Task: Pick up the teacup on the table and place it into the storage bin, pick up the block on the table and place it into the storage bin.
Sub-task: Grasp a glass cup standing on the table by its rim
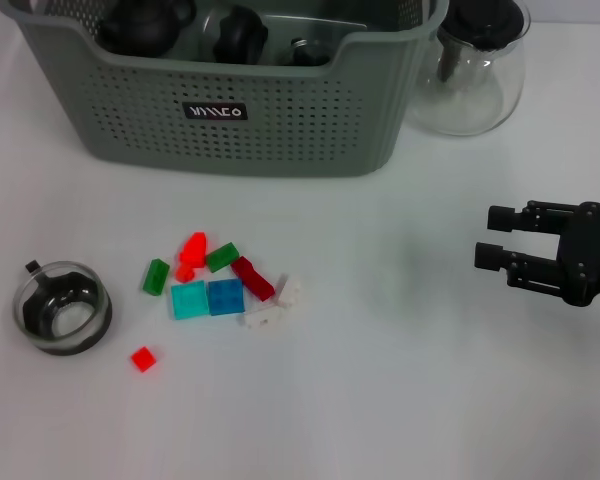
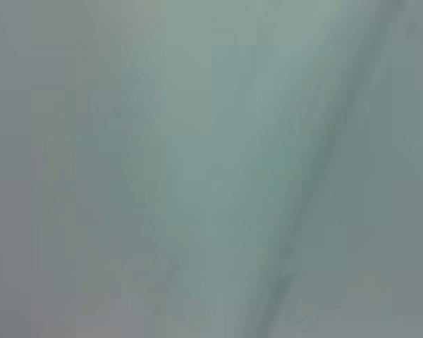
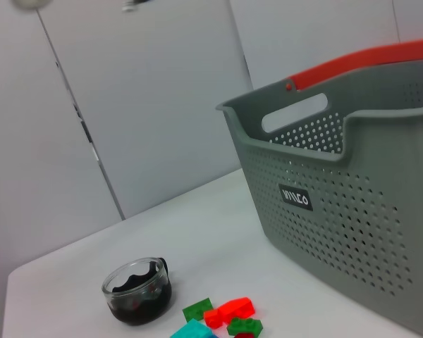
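White table (image 1: pixel 400 400), pale wall panels behind; right gripper (image 1: pixel 490 236) released over bare space, well right of bin (image 1: pixel 230 130).

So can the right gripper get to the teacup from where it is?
Probably yes: the open right gripper has bare table toward the teacup, though the blocks lie between.
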### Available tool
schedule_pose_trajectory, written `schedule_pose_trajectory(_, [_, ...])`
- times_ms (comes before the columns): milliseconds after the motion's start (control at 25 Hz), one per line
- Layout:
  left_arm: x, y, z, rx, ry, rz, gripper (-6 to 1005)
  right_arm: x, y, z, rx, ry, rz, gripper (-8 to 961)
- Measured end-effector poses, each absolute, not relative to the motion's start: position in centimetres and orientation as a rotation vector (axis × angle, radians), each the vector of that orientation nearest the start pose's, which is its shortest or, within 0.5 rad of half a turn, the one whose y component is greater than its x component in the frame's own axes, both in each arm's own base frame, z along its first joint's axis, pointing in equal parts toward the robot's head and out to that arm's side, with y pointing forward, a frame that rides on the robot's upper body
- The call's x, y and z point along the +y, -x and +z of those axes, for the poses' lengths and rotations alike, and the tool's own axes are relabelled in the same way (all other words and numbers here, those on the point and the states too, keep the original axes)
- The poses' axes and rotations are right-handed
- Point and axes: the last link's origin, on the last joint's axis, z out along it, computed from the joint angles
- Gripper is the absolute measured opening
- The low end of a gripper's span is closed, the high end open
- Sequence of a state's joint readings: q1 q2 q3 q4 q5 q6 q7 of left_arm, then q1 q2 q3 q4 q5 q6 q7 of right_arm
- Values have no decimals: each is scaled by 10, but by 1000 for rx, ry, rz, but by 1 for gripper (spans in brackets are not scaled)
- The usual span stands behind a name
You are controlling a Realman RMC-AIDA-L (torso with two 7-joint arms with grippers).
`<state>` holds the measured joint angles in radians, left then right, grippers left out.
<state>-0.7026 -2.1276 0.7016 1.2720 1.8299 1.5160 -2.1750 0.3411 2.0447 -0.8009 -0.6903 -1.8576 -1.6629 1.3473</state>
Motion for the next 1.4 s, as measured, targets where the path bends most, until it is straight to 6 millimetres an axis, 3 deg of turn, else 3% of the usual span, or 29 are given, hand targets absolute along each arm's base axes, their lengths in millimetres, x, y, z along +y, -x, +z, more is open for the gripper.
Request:
schedule_pose_trajectory(120, [357, 136, 124, -617, 2614, -1135, 450, 278, -295, 13, 680, 2719, 784, 584])
schedule_pose_trajectory(200, [335, 163, 128, -588, 2659, -1087, 449, 278, -294, 13, 679, 2718, 786, 584])
schedule_pose_trajectory(400, [298, 229, 122, -588, 2639, -649, 447, 279, -294, 15, 683, 2716, 788, 584])
schedule_pose_trajectory(560, [272, 266, 119, -603, 2602, -350, 447, 279, -295, 16, 686, 2713, 787, 584])
schedule_pose_trajectory(800, [257, 295, 116, -709, 2562, -61, 446, 279, -295, 16, 692, 2714, 790, 584])
schedule_pose_trajectory(1040, [255, 315, 117, -963, 2450, 86, 446, 280, -294, 16, 693, 2711, 788, 584])
schedule_pose_trajectory(1120, [261, 323, 116, -1141, 2339, 106, 445, 280, -294, 15, 694, 2711, 789, 584])
schedule_pose_trajectory(1400, [269, 324, 102, -1381, 2254, 54, 445, 280, -294, 15, 693, 2710, 788, 584])
